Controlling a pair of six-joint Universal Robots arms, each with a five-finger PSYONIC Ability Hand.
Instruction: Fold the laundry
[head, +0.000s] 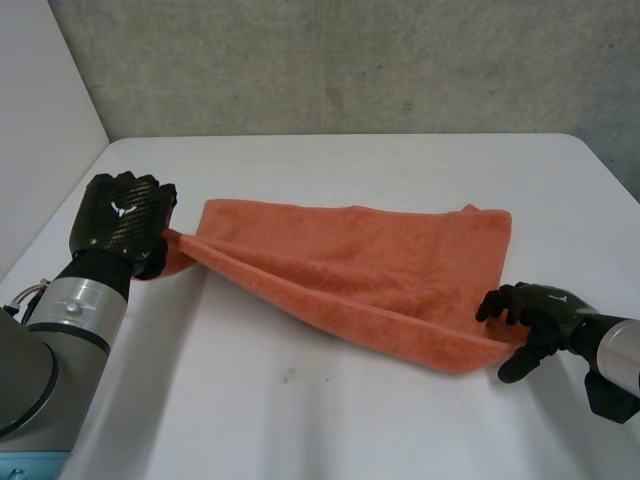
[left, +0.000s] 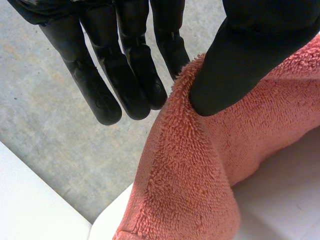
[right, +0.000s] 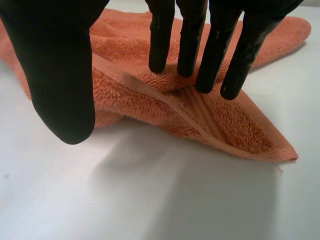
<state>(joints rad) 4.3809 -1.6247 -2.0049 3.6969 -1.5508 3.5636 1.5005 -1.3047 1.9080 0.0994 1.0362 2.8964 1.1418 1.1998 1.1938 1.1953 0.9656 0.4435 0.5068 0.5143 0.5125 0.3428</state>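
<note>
An orange towel (head: 370, 265) lies folded across the white table (head: 300, 410). My left hand (head: 125, 215) holds the towel's left corner a little off the table. In the left wrist view the thumb (left: 250, 55) pinches the towel's (left: 190, 190) edge against the straight fingers (left: 125, 75). My right hand (head: 540, 310) is at the towel's near right corner. In the right wrist view its straight fingers (right: 190, 40) rest their tips on the top layer of the towel (right: 225, 120). The thumb (right: 60, 75) stands apart from the cloth, so the hand is open.
A grey concrete wall (head: 350, 60) runs behind the table's far edge and a white panel (head: 40, 120) stands at the left. Bare tabletop lies in front of the towel and beyond it.
</note>
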